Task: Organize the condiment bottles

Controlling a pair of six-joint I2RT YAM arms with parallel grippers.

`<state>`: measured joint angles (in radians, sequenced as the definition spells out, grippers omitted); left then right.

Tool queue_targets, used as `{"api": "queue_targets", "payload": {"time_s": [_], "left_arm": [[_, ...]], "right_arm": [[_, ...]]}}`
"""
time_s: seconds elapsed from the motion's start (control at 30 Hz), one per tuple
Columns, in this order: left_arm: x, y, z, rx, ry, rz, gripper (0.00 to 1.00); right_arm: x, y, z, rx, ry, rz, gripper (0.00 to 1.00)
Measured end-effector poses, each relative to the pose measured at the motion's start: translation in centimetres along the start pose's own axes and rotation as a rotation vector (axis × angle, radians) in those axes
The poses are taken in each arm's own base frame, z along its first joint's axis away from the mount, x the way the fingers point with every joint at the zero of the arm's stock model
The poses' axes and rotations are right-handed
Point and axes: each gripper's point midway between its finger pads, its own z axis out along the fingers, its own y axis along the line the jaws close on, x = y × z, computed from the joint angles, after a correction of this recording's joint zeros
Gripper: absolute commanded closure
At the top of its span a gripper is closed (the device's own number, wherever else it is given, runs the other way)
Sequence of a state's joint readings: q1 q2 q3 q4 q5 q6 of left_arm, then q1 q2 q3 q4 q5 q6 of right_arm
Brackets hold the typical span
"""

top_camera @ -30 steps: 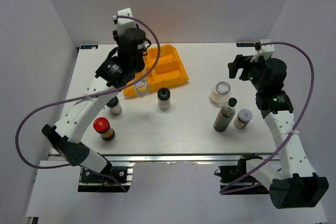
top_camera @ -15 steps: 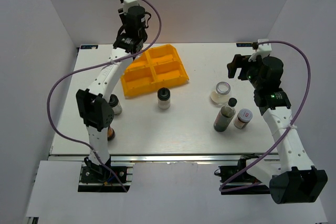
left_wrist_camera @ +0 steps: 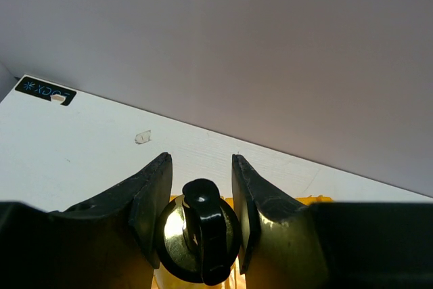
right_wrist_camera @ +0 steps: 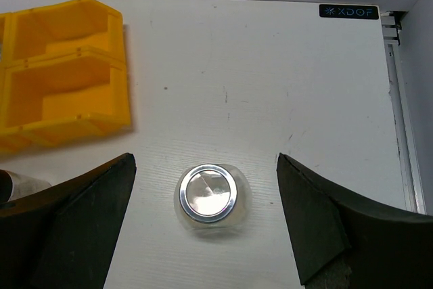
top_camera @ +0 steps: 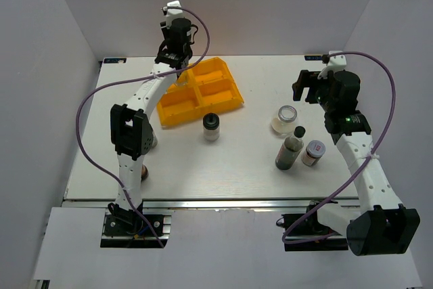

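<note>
**Left arm holding gold-spouted bottle at the tray; placement pending**

My left fingers (left_wrist_camera: 150, 197) are clamped on the clear gold-spouted bottle (left_wrist_camera: 201, 235) at its gold collar, with the black pourer upright between them. I judge the step in hand to be seating it in the yellow tray (top_camera: 232, 84). To do it well I lower straight, keep the bottle vertical, clear the dividers, and release only once it stands.

My right fingers (right_wrist_camera: 81, 221) stand wide and empty above the silver-lidded jar (right_wrist_camera: 207, 193) on the surface (right_wrist_camera: 304, 99).

View comparison: only the left wrist view confirms the grip, since from above the wrist hides the bottle. Only the top view places that arm over the tray's far-left corner. Which compartment lies beneath, I cannot tell. The tall dark black-capped bottle (top_camera: 289, 152) shows from above alone.
</note>
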<state>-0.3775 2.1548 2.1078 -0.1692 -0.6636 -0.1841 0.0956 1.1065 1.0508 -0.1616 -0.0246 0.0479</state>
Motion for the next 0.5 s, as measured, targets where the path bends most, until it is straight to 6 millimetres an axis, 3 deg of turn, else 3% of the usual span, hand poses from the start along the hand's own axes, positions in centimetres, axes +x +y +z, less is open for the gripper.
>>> {"api": "queue_targets", "payload": {"time_s": [0.17,0.27,0.3,0.4,0.5], "left_arm": [[1.3,0.1,0.5,0.006,0.009,-0.012,1.00],[3.1,0.2,0.8,0.010,0.030,-0.013,1.00],[4.1,0.2,0.8,0.009,0.042,-0.009,0.83],[4.5,0.3,0.9,0.013,0.026,-0.028,0.54],[4.5,0.7,0.4,0.025,0.027,-0.040,0.38]], "right_arm": [[0.1,0.0,0.1,0.002,0.004,0.000,0.11],[0.3,-0.1,0.3,0.004,0.010,0.000,0.11],[0.3,-0.1,0.3,0.004,0.012,-0.002,0.11],[0.7,-0.1,0.3,0.004,0.025,-0.003,0.11],[0.8,-0.1,0.2,0.000,0.031,-0.009,0.11]]}}
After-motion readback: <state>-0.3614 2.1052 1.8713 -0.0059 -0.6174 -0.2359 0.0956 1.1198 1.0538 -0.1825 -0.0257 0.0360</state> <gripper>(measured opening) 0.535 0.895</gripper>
